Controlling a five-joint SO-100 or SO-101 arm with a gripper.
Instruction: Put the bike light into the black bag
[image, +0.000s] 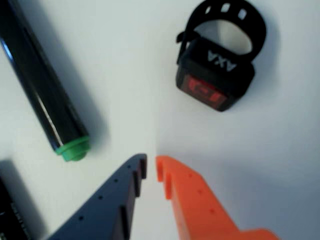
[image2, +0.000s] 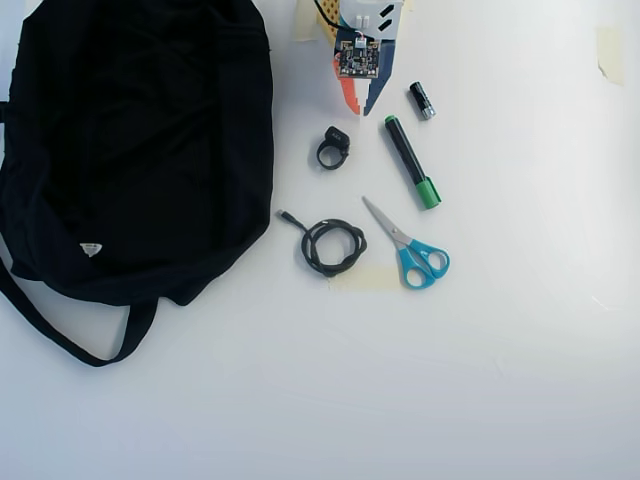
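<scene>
The bike light (image: 215, 75) is a small black block with a red face and a black loop strap, lying on the white table. In the overhead view the bike light (image2: 333, 148) lies just right of the black bag (image2: 130, 140), a large soft bag with a long strap and a small white tag. My gripper (image: 151, 166) has a dark blue and an orange finger; the tips nearly touch and hold nothing. In the wrist view it is below and left of the light, apart from it. In the overhead view the gripper (image2: 358, 104) is just above and right of the light.
A black marker with a green cap (image2: 410, 160) lies right of the gripper and shows at the left of the wrist view (image: 42, 90). A short black battery (image2: 422, 100), a coiled black cable (image2: 310, 245) and blue-handled scissors (image2: 398, 238) lie nearby.
</scene>
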